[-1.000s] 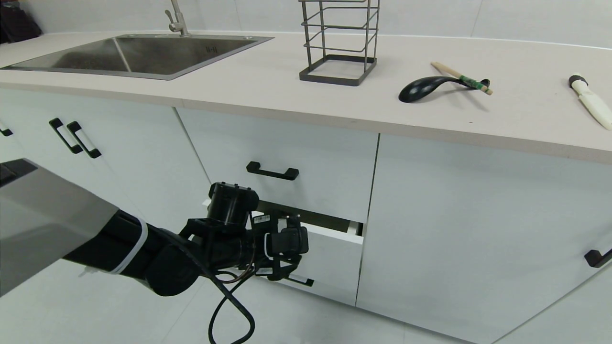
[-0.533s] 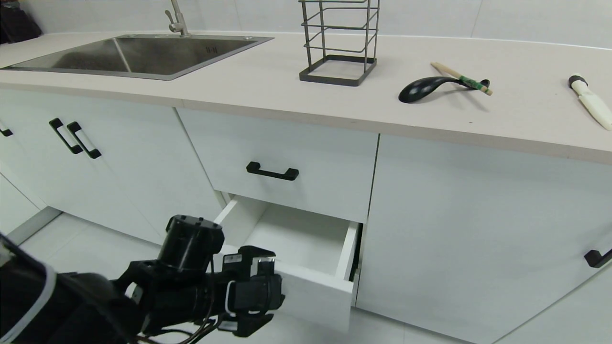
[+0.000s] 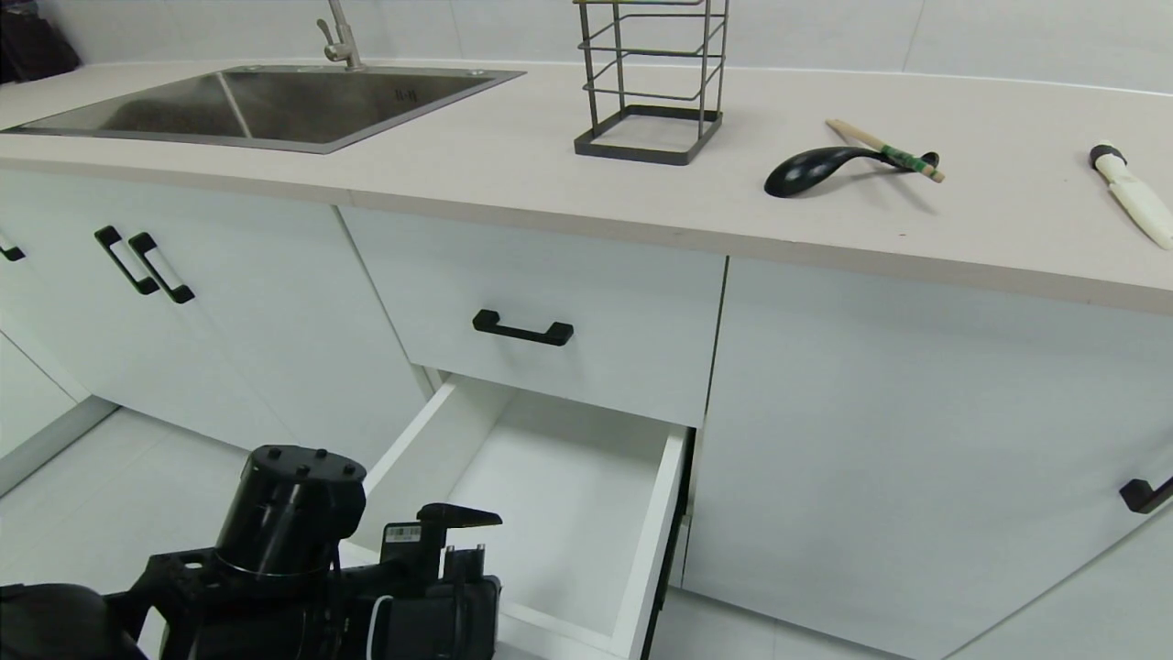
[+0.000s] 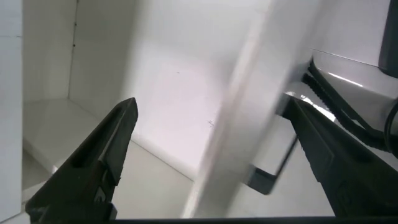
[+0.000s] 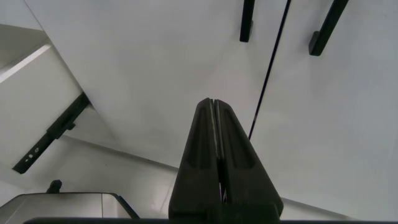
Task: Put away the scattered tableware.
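Head view: the left gripper (image 3: 449, 559) sits low at the front of the drawer (image 3: 655, 541), which stands wide open just beyond it. No tableware lies in the drawer. Well above and beyond the hand, off to its right, the scattered pieces lie on the worktop (image 3: 513, 174): a black spoon (image 3: 811, 170) touching the wooden chopsticks (image 3: 884, 149), and farther right a cream-handled utensil (image 3: 1136, 194). The wire rack (image 3: 649, 137) and the sink (image 3: 266, 101) hold nothing I can make out.

Left wrist view: the left gripper (image 4: 211, 102) has its fingers (image 4: 99, 162) spread wide, clamping nothing. The drawer's front edge runs between them, and its black handle (image 4: 270, 174) sits close to one finger. The opening looks ample, so I judge the drawer step nearly done. The hand should back straight off the handle without brushing it, or the drawer could roll shut.

Right wrist view: the right gripper (image 5: 214, 124) has its fingers pressed together with nothing between them. It faces the cabinet doors (image 5: 155, 74), well apart from the tableware.
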